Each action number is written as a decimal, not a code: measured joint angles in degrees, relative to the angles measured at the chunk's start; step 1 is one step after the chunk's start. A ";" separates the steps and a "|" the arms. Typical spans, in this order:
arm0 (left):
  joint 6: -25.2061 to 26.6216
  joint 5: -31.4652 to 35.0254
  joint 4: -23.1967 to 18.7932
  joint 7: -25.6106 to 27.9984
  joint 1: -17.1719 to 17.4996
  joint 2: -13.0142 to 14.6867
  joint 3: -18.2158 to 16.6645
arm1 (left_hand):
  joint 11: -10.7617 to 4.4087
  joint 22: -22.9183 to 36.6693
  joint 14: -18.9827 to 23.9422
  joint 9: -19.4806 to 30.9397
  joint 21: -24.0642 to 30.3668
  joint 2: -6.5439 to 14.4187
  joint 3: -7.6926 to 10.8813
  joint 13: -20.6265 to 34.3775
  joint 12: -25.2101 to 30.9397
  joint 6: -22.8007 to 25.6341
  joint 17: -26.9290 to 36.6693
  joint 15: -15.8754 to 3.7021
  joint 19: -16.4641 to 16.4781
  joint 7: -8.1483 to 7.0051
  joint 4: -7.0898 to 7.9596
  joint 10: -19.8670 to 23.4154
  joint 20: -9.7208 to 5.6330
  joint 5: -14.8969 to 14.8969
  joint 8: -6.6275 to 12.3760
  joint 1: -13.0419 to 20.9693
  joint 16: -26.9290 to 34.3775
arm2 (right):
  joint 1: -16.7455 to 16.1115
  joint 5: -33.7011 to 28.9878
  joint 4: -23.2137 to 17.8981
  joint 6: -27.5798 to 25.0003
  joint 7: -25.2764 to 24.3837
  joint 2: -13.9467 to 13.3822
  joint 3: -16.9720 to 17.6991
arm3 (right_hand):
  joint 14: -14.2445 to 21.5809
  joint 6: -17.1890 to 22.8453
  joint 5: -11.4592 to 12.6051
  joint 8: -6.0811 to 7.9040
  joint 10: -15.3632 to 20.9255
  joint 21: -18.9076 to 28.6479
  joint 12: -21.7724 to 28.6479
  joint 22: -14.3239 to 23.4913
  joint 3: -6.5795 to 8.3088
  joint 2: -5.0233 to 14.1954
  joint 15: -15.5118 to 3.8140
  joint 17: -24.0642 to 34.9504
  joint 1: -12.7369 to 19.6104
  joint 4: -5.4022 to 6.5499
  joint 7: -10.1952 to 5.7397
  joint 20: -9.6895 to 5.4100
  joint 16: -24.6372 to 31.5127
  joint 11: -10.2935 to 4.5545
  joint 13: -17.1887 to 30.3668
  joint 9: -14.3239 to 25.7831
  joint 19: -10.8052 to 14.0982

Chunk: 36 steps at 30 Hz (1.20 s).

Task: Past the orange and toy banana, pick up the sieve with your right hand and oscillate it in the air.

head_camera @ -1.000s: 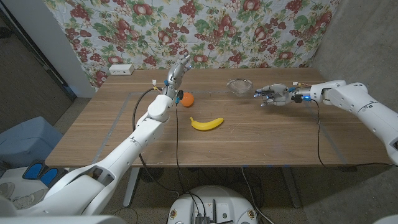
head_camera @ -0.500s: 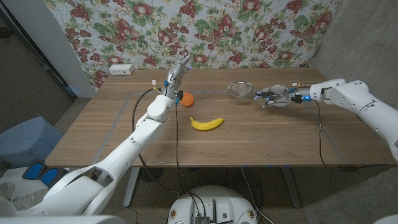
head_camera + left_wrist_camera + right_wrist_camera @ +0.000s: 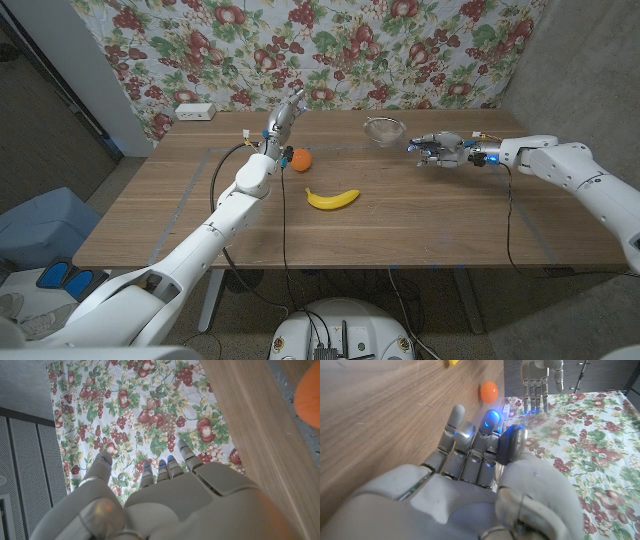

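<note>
I stand in what looks like a makeshift robot test room: a plain rectangular wooden table (image 3: 400,215) with black cables (image 3: 284,235) trailing across it, a fruit-and-flower printed cloth backdrop (image 3: 330,50) behind, bare grey walls (image 3: 575,65) alongside.

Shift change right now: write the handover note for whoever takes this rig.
Right hand: grips the handle of the small round metal mesh sieve, which is held well above the wooden table at its far side.
Left hand: raised, fingers apart, holding nothing, behind the round orange.
Yellow toy banana lies mid-table, untouched.
Done: sieve grasped.
Left: oscillate it in the air.
</note>
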 measured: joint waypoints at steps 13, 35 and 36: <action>0.05 -0.07 -0.31 0.03 0.24 0.19 -0.12 | 0.00 0.00 0.00 0.00 0.00 0.00 0.00 0.00 0.00 0.21 0.00 0.00 0.00 0.21 0.00 0.00 0.00 0.00 0.00 0.00 0.00 | 0.80 5.56 11.19 7.61 11.88 6.31 3.39 | -0.53 0.22 0.19 0.00 0.00 0.00 0.00 0.00 -0.26 0.00 0.11 0.00 0.00 0.25 -0.22 0.00 -0.21 0.00 -0.04 -0.56 0.00; 0.01 0.14 -0.53 0.37 0.44 0.19 -0.24 | 0.00 0.00 0.00 0.00 -0.38 0.01 0.23 0.00 0.00 0.42 0.00 0.00 0.00 0.42 -0.23 0.00 0.00 0.00 0.00 0.01 0.00 | 6.40 8.76 26.83 12.14 26.98 13.21 5.45 | -0.52 0.53 0.22 0.00 0.00 0.00 0.00 -0.16 -0.42 -0.39 0.11 0.00 -0.39 0.40 -0.53 0.00 -0.43 0.00 -0.14 -0.46 0.00; 0.01 0.14 -0.53 0.37 0.43 0.19 -0.24 | 0.00 0.00 0.00 0.00 -0.38 0.01 0.23 0.00 0.00 0.42 0.00 0.00 0.00 0.42 -0.23 0.00 0.00 0.00 0.00 0.01 0.00 | 6.40 8.73 26.83 12.14 26.98 13.21 5.47 | -0.52 0.52 0.22 0.00 0.00 0.00 0.00 -0.16 -0.42 -0.39 0.11 0.00 -0.39 0.40 -0.53 0.00 -0.43 0.00 -0.14 -0.41 0.00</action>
